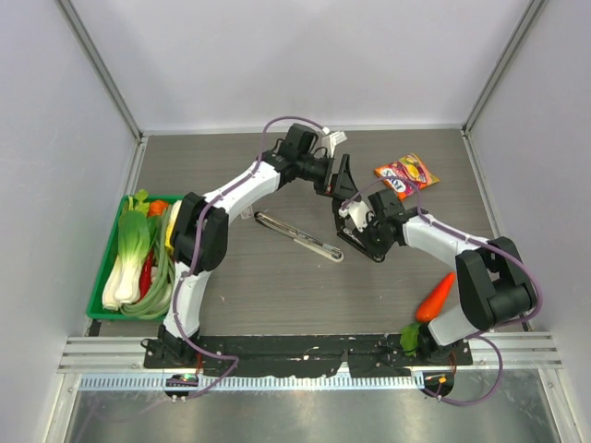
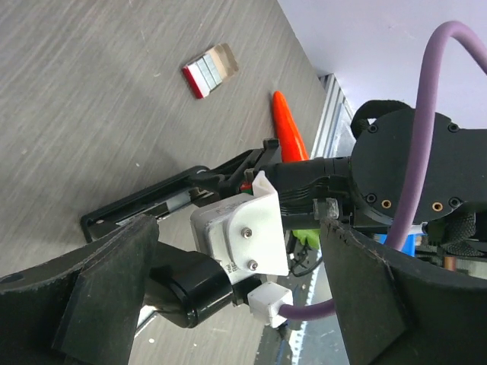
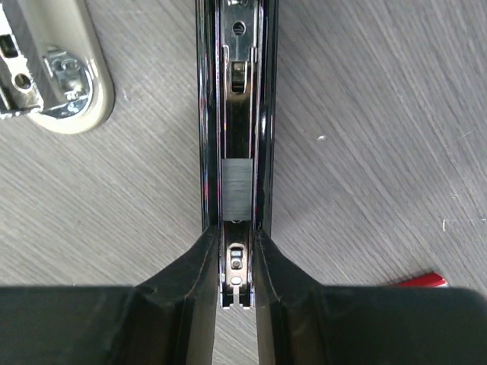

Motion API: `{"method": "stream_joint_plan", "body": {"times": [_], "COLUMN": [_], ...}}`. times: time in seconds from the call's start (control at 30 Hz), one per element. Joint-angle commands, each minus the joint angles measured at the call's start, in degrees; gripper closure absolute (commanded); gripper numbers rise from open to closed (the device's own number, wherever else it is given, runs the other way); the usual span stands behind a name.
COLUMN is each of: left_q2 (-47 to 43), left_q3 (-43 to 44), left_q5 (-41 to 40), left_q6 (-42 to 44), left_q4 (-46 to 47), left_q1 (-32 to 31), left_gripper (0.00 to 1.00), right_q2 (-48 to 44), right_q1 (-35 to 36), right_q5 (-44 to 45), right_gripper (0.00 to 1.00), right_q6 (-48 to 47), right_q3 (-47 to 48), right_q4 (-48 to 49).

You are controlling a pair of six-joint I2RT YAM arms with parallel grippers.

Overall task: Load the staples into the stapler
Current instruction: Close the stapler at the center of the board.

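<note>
Right tool (image 3: 237, 239) stands narrow, its two fingers pinching the rails of the black stapler (image 3: 204, 114) at the near end of the open magazine. What looks like a short staple strip (image 3: 237, 190) lies flat in the channel just ahead of the fingers. Left tool (image 2: 240, 228) hangs wide and empty above the same spot, touching nothing. The box of staples (image 2: 209, 70) lies on the table (image 1: 277, 295) just right of the black stapler and apart from it, its red edge showing.

The step in hand seems to be seating the strip and shutting the magazine. To do it well, the right tool should hold the rails steady and level while the left comes straight down. A light press on the strip's top would settle both legs over the rail. Any sideways push could tip the strip or jam it under the rail lip. The cover should close only once the strip lies flat.

The table is grey wood-grain, matte, with plain white walls and metal posts around it. A second, beige stapler (image 1: 297, 236) lies open to the left. A green tray (image 1: 97, 309) of vegetables sits far left, a snack packet (image 1: 406, 175) far right, a carrot (image 1: 436, 295) near right.
</note>
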Motion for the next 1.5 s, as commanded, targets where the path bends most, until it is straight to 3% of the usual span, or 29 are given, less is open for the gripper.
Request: {"method": "stream_joint_plan", "body": {"times": [0.0, 0.2, 0.53, 0.87, 1.47], "left_q2": [0.12, -1.02, -0.32, 0.03, -1.20], "left_q3": [-1.77, -2.56, -2.30, -1.77, -2.74], "left_q5": [7.51, 6.81, 6.10, 6.28, 6.72], "left_q6": [-4.40, -5.10, -5.10, -5.10, -2.82], "left_q4": [1.94, 3.62, 3.80, 3.89, 2.84], "left_q1": [-4.61, -4.88, -4.88, -5.14, -4.97], "left_gripper": [0.08, 0.08, 0.08, 0.07, 0.07], "right_q2": [0.24, -4.50, -13.82, -12.16, -24.90], "right_q1": [-0.16, -3.23, -5.87, -7.01, -9.83], "right_q5": [-2.81, -6.94, -11.96, -11.43, -10.81], "right_gripper": [0.78, 0.55, 0.46, 0.51, 0.52], "right_q6": [1.17, -0.41, -4.89, -5.24, -11.22], "right_q3": [-2.06, -2.59, -3.73, -2.86, -7.16], "right_q4": [1.30, -0.71, -3.89, -5.20, -11.97]}}
